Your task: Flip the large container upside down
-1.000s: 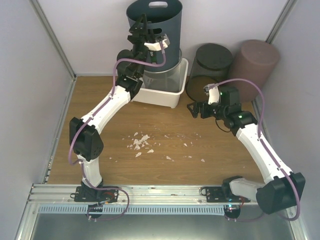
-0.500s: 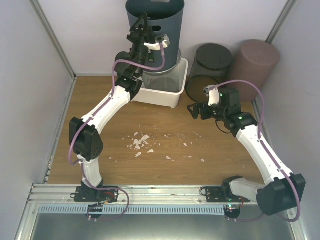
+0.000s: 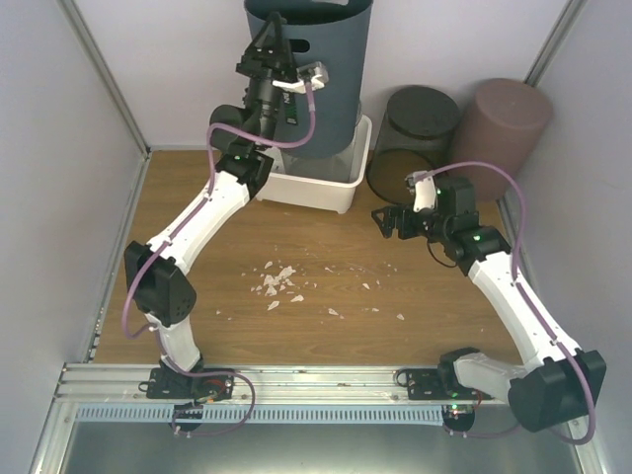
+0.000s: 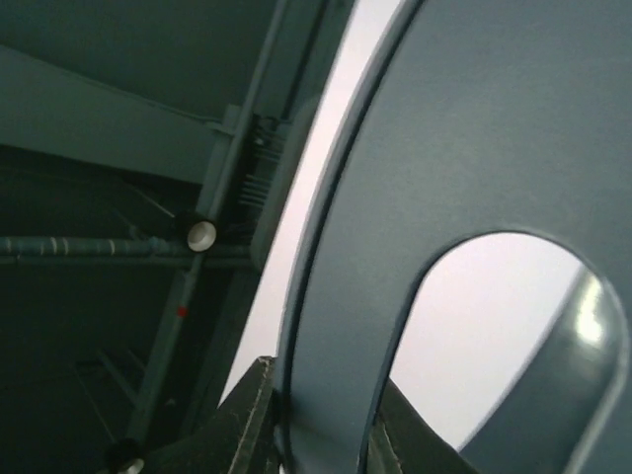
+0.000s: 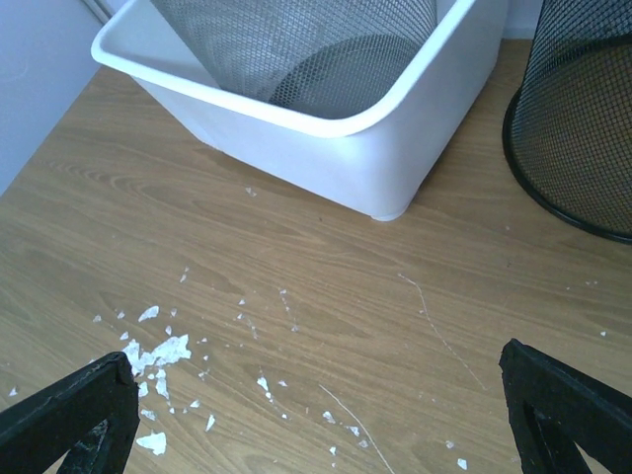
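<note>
The large container, a dark blue-grey bin with a handle cut-out, hangs at the back above the white tub. My left gripper is on its left side near the top. In the left wrist view the container's wall fills the right of the frame, and my left gripper is shut on the strip of wall beside the cut-out, one finger on each face. My right gripper hovers open over the wooden table, nothing between its fingertips.
The white tub holds a grey mesh bin. A black mesh bin and a brown cylinder stand at the back right. White paper scraps lie mid-table. Grey walls close in both sides.
The left jaws have closed onto the container's wall, and the arm has lifted the container higher. The right arm has barely moved.
</note>
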Robot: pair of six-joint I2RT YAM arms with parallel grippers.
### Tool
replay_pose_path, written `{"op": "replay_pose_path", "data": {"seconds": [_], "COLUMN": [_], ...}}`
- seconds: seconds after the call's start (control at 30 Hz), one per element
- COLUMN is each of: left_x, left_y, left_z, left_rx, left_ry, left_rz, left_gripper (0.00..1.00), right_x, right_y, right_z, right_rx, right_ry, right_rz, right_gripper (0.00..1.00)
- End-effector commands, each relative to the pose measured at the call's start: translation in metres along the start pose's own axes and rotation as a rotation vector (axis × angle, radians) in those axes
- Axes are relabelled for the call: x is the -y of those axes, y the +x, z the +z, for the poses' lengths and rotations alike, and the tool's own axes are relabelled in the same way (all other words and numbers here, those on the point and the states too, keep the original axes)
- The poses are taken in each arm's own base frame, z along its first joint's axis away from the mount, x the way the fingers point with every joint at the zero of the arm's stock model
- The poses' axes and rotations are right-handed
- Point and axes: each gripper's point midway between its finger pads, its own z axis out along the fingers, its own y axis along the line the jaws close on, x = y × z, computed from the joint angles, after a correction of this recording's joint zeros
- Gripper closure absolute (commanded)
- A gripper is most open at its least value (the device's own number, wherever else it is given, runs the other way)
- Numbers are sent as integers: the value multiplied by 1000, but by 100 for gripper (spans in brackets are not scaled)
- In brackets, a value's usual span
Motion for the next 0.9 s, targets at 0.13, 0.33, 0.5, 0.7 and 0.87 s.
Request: {"op": "replay_pose_path", "data": {"seconds": [0.13, 0.33, 0.5, 0.7, 0.87], "left_x": [-151, -176, -190, -200, -167], "left_y": [-10, -15, -22, -27, -30], "left_z": [-20, -28, -36, -42, -43], "left_rx": [68, 88, 103, 93, 33], "left_ry": [-358, -415, -428, -340, -73], "left_rz": [-75, -100, -133, -284, -546], "left_gripper": [88, 97, 98, 100, 100], "right_x": [-5, -6, -9, -18, -25], "right_y": [-17, -29, -51, -83, -100], "right_z": [-12, -27, -58, -128, -188], "right_rx": [68, 111, 198, 340, 428], "right_ry": [7, 32, 80, 163, 233], "right_rz": [-12, -24, -44, -63, -50], "right_gripper": [0, 1, 0, 0, 0]}}
